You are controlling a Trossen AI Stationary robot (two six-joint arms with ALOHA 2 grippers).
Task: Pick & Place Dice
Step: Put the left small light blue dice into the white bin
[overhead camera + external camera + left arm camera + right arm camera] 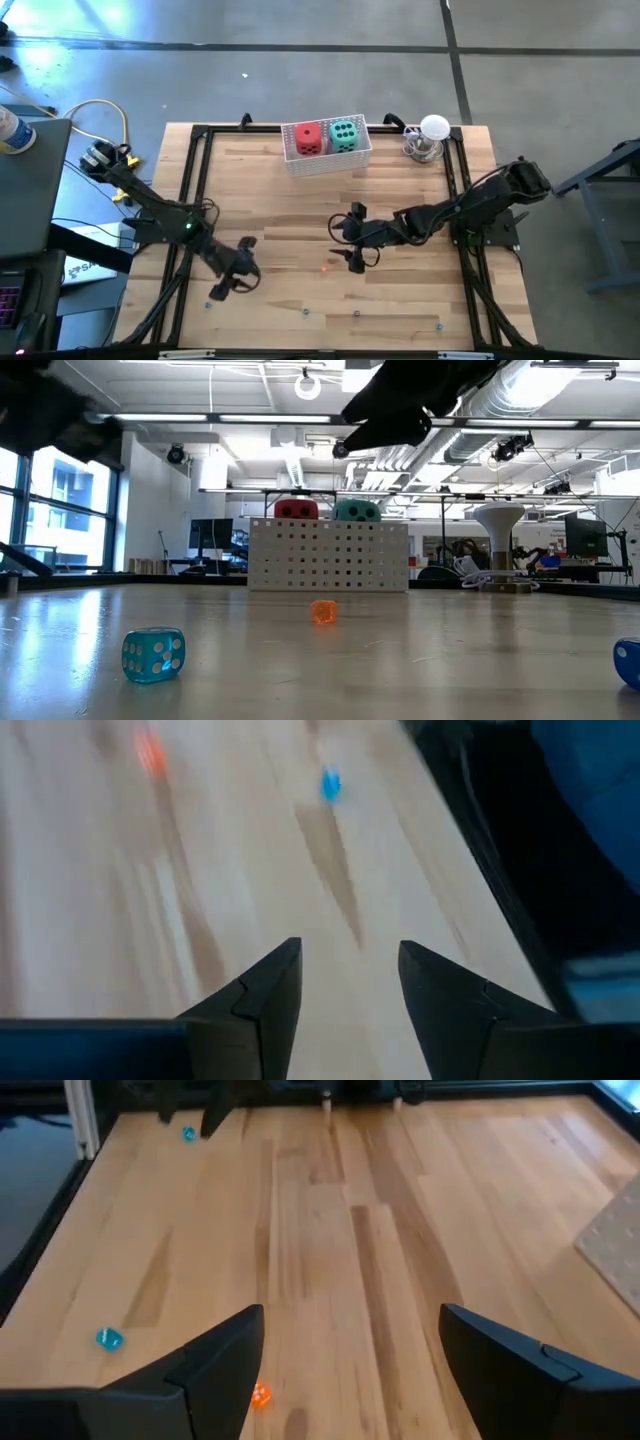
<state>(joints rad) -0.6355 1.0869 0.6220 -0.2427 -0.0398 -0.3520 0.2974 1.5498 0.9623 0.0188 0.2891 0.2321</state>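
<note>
Surveying the table: a pale wood plank top [300,220] with a black frame [196,170] along its edges, on a grey floor.
Room: the low view looks into a hall with big windows [60,510] on one side, ceiling ducts [520,390] and screens [585,540] at the back.
Basket: a white perforated basket [327,160] stands at the table's far edge, near the middle; it sits slightly askew to that edge.
Big dice: a red die [308,139] and a teal die [344,134] sit side by side in the basket, touching; the teal shows six dark pips up, the red fewer. In the low view only their tops clear the basket wall. Cubes, so no long axis.
Small dice: an orange die [323,612] lies on the bare wood just in front of the right gripper; a clear blue die [153,655] lies near the front edge, a corner turned to the low camera, and another blue one [628,661] is cut off at that view's edge.
Stand: a white, funnel-topped stand [431,138] is at the far right corner, beside the basket but apart from it.
Left gripper [232,268]: front left of the table, fingers [262,1000] parted, nothing between them.
Right gripper [352,240]: over the table's middle, well short of the basket, fingers [215,1355] spread wide, holding nothing.
</note>
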